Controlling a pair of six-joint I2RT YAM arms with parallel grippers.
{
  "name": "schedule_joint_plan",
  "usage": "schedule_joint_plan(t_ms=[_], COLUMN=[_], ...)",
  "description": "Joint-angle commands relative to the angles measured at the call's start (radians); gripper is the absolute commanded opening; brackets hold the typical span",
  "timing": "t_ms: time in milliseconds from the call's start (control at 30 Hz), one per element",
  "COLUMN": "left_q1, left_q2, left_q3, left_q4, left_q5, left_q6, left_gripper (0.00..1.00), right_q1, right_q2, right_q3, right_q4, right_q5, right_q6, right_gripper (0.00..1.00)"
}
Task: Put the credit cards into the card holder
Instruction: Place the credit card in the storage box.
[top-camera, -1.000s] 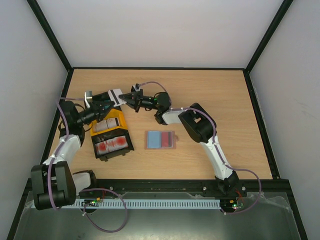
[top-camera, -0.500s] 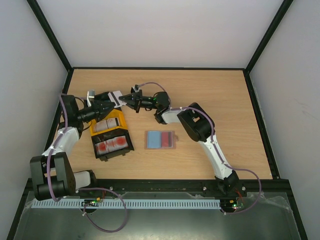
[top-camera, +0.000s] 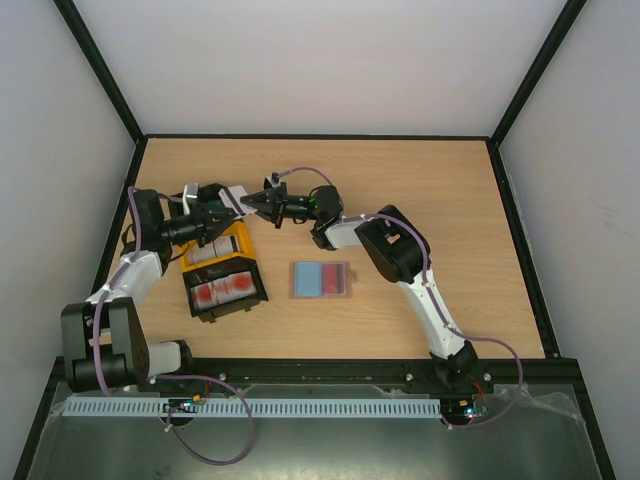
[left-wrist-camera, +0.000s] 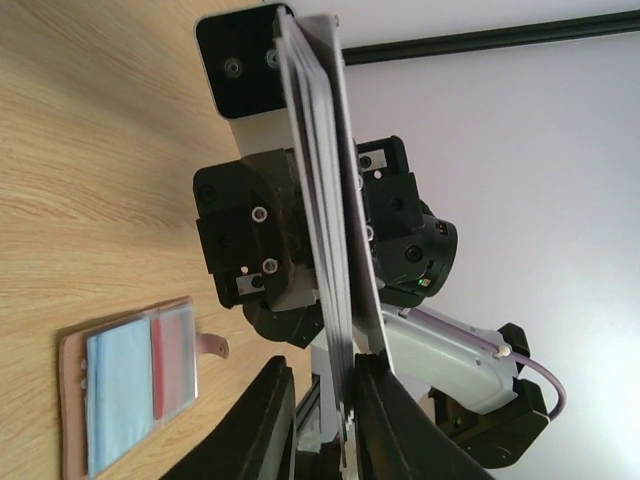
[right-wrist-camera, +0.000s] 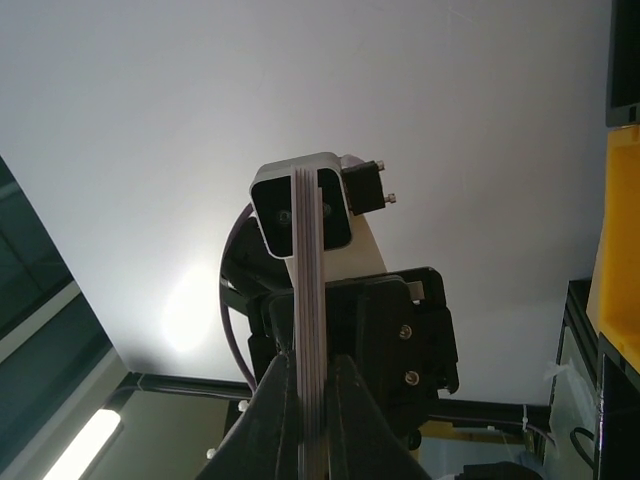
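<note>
My right end effector (right-wrist-camera: 310, 355) clamps a pale card stack (right-wrist-camera: 308, 250) left of the holder (top-camera: 347, 285). My left end effector (left-wrist-camera: 325, 375) stands slightly apart around it. The open holder carries a blue card (top-camera: 305, 280) and a red card (top-camera: 333, 280). The yellow tray (top-camera: 243, 240) left of it holds more.

obstacle: yellow tray (top-camera: 244, 248) left of card holder (top-camera: 320, 279) | free: table (top-camera: 440, 200) right

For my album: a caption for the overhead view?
Right gripper pinches pale cards beside left gripper, open wallet nearby.
</note>
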Motion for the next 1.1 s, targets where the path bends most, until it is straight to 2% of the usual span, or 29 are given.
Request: schedule_joint_plan(t_ms=[0,200,333,400,633,800,967,1067], left_q1=[-0.030,-0.031,-0.028,-0.026,0.022,0.061,0.087,0.092], left_q2=[0.042,0.046,0.038,0.026,-0.060,-0.118,-0.147,-0.154], left_q3=[0.027,0.030,0.021,0.021,0.008,-0.009,-0.001,0.004], left_q4=[-0.026,-0.030,-0.026,-0.035,-0.150,-0.180,-0.224,-0.228], left_q5=[-0.083,-0.113,-0.142,-0.146,-0.146,-0.114,-0.094,-0.092], left_q6=[-0.027,-0.060,-0.065,-0.053,0.024,0.028,0.048,0.047], left_gripper=[0.20,0.16,0.05,0.03,0.03,0.03,0.03,0.03], right_q1=[0.079,0.079,0.079,0.074,0.029,0.020,-0.001,-0.012], right_q2=[-0.108,-0.161,-0.197,-0.218,-0.296,-0.312,-0.316,-0.322], right_q3=[0.016,-0.023,-0.047,-0.060,-0.074,-0.095,-0.131,-0.141], right_q4=[0.167,-0.025,-0.171,-0.247,-0.678,-0.634,-0.500,-0.477], right_q5=[-0.128,-0.143,-0.139,-0.130,-0.069,-0.065,-0.056,-0.051], right_q6=[0.047,-0.132,-0.263,-0.332,-0.701,-0.690,-0.610,-0.596], right_gripper=[0.02,0.02,0.02,0.04,0.13,0.06,0.08,0.11])
